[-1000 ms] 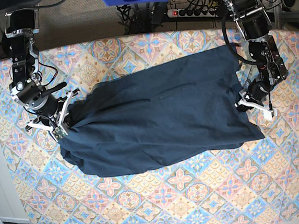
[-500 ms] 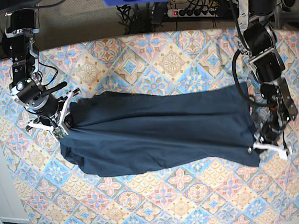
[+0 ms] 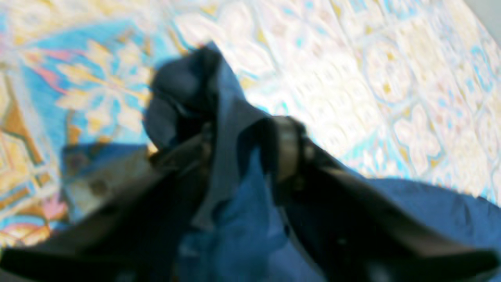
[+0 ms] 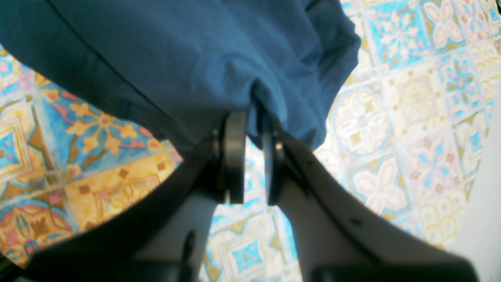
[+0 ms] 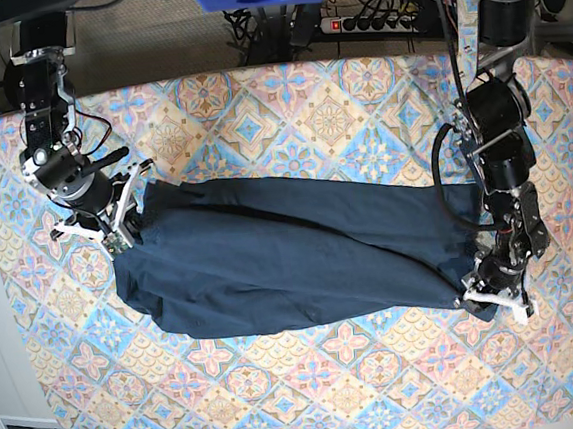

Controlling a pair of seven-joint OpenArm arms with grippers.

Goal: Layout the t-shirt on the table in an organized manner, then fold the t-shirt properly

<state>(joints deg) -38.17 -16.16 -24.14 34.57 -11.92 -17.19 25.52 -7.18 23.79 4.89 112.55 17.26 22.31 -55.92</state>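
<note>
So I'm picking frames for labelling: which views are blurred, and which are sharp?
Left wrist: heavy blur, the t-shirt and table pattern smeared. Right wrist: fabric and tiles fairly sharp, gripper fingers slightly soft. Base: sharp, evenly lit, edges bowed by the wide lens.

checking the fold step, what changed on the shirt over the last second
The left gripper swept the t-shirt's near edge toward the table's far side, folding it into a narrower band. The right gripper stayed at the other end, fabric at its fingers.
</note>
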